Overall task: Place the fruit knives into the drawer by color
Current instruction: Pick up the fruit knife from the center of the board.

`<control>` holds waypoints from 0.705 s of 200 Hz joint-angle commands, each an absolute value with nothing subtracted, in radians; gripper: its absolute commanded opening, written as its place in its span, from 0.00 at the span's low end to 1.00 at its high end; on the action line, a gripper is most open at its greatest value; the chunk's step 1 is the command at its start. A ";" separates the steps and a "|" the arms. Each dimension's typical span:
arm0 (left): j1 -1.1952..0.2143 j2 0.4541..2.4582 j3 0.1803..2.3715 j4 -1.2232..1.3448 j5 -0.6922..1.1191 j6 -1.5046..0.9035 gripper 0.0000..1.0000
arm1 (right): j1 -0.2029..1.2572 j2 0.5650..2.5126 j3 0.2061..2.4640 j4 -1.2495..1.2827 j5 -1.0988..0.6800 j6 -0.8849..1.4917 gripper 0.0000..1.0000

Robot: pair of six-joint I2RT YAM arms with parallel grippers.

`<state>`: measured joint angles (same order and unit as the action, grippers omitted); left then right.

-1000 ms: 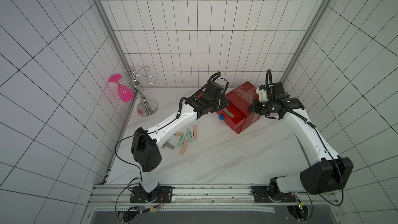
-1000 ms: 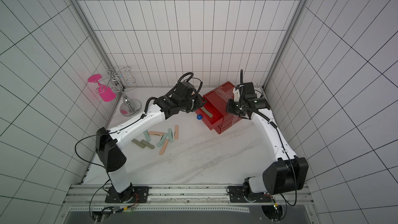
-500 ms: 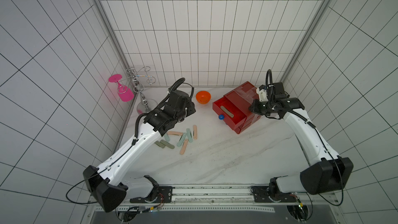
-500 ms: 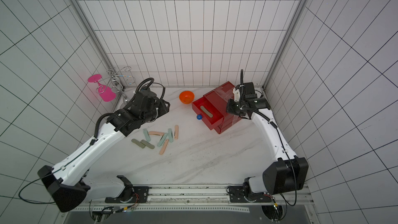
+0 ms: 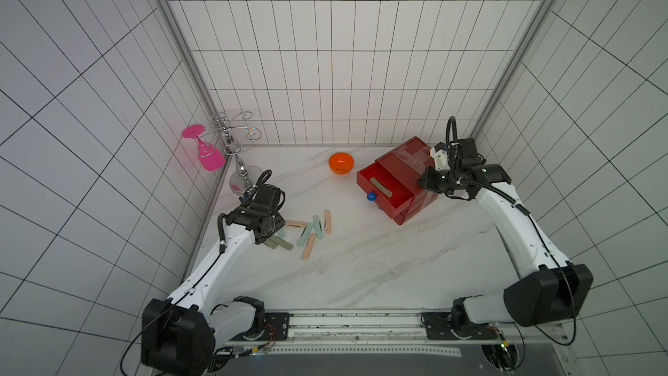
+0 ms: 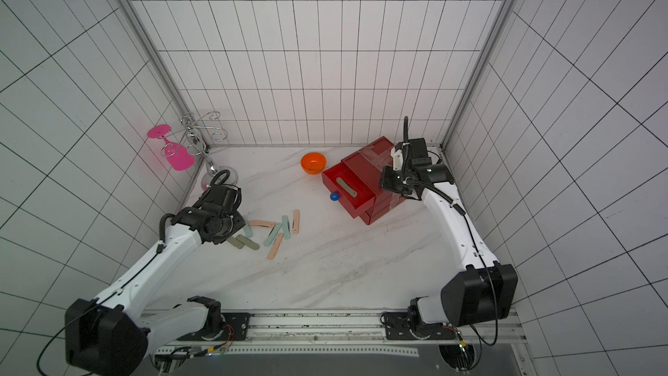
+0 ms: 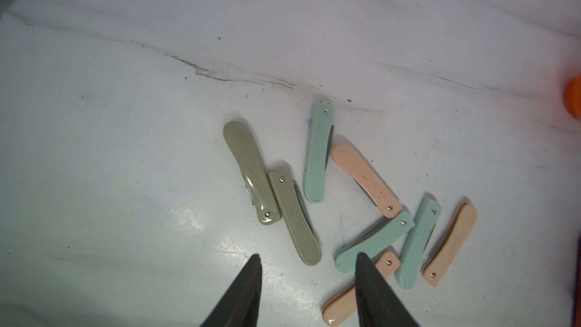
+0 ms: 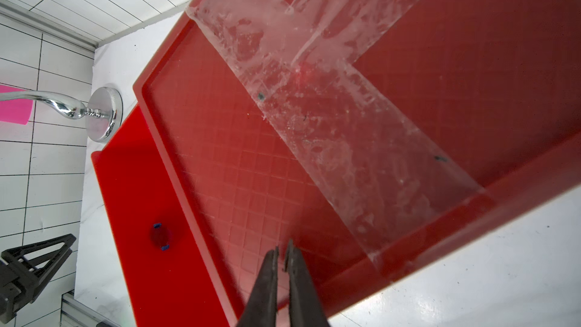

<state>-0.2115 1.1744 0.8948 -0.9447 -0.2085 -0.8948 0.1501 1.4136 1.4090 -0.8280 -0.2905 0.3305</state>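
3 white tiled walls (image 5: 325, 66) enclose a grey-veined marble floor (image 5: 361, 269).

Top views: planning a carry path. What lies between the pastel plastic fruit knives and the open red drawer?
Only bare white marble tabletop between fruit knives and drawer, shown in both top views.

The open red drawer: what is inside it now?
One olive-grey knife lies in the pulled-out top drawer; nothing else is visible. Its back part, under the chest top, is covered; the two lower drawers look shut.

Both top views overlook the whole table (image 5: 361, 265); wrist views close above knives (image 7: 315, 152), drawer (image 8: 220, 136).
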 commanded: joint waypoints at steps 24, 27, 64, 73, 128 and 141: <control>-0.115 1.321 0.879 -0.935 -0.136 -0.839 0.51 | 0.140 1.439 1.356 -0.989 -0.278 0.322 0.12; -0.109 1.333 0.879 -0.932 -0.132 -0.836 0.51 | 0.140 1.439 1.356 -0.989 -0.278 0.322 0.12; -0.055 1.437 0.876 -0.901 -0.074 -0.819 0.52 | 0.140 1.438 1.353 -0.990 -0.278 0.327 0.12; -0.051 1.451 0.879 -0.895 -0.072 -0.817 0.53 | 0.140 1.436 1.351 -0.989 -0.275 0.328 0.12; 0.006 1.533 0.889 -0.865 -0.064 -0.790 0.53 | 0.141 1.433 1.353 -0.990 -0.276 0.333 0.12; 0.022 1.541 0.885 -0.858 -0.063 -0.785 0.53 | 0.140 1.431 1.352 -0.990 -0.276 0.334 0.12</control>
